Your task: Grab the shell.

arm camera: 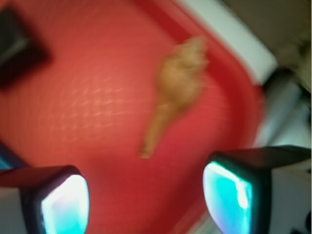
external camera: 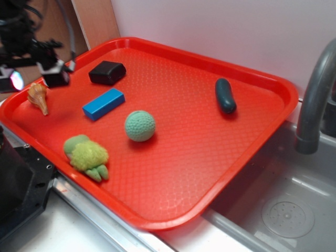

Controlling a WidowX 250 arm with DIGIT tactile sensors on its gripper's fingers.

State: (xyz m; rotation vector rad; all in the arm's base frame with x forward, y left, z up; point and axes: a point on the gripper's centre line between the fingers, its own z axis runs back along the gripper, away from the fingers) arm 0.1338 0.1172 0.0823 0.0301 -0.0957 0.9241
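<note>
**Gripper closes in on shell at tray's edge**

The gripper (external camera: 37, 73) hangs above the far-left corner of the red tray (external camera: 252, 73), its jaws spread wide and empty. In the wrist view the two pads (arm camera: 66, 202) sit at the bottom of the frame, well apart, with bare tray between them. The shell (arm camera: 178, 83) lies flat just ahead of them, close against the raised rim, its knobbly end toward the corner and its long point aimed back into the tray. The exterior view shows the shell (external camera: 38, 96) just below the gripper, apart from everything else.

That spot by the rim looks awkward: one finger will likely have to come down in the narrow space between shell and wall. The wide stance of the jaws suits a straddle across the thicker end. The black block (external camera: 107, 72), blue block (external camera: 103, 104), green ball (external camera: 140, 126), plush toy (external camera: 86, 156) and dark pickle (external camera: 225, 96) lie well clear of the approach.
</note>
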